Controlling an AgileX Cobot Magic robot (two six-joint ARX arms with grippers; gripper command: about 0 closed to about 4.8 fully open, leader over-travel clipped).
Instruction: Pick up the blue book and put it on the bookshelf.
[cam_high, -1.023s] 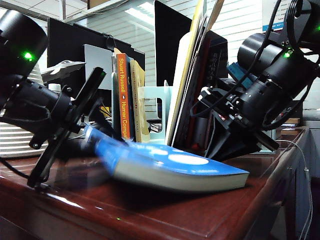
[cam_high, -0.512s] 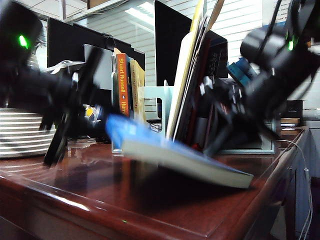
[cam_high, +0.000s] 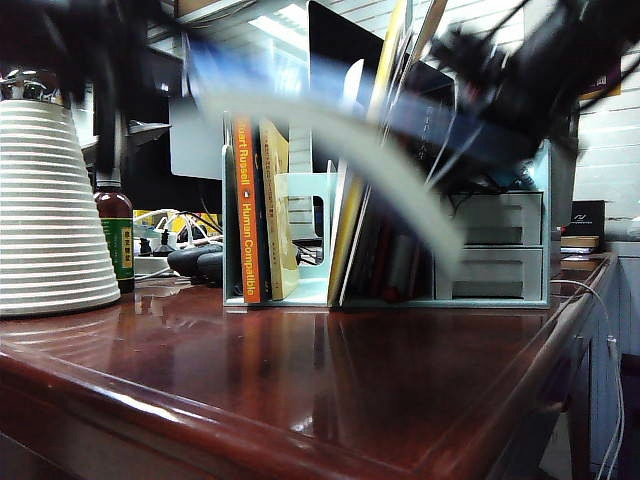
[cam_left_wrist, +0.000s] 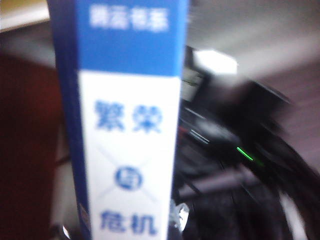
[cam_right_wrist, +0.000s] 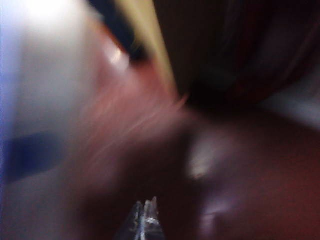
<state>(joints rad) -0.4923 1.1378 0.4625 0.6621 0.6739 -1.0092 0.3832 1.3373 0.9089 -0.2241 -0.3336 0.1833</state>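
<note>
Dark red-brown wood makes the worktop, glossy and with an office of black monitors behind it. At the far left stands a white ribbed cone, and beside it a small brown bottle with a green label. Above them the left tool is only a dark smear in the exterior view; its jaws are narrow, and in the left wrist view the blue book fills the picture, its blue and white spine standing close before the camera, so I judge that this tool holds the book by one end.

More to the middle, the book is in the air, a blurred blue and cream arc above the mint-green bookshelf, well apart from the worktop. In the rack the orange "Human Compatible" book stands upright, then an open slot beside a divider, then leaning yellow and dark folders.

At the right the right tool is a dark blur at the other end of the book. Its wrist view is smeared, but its jaws are shut.

To do this step well, both arms should carry the book level and slowly, turn it upright, and lower it into the open slot without knocking the leaning folders.
</note>
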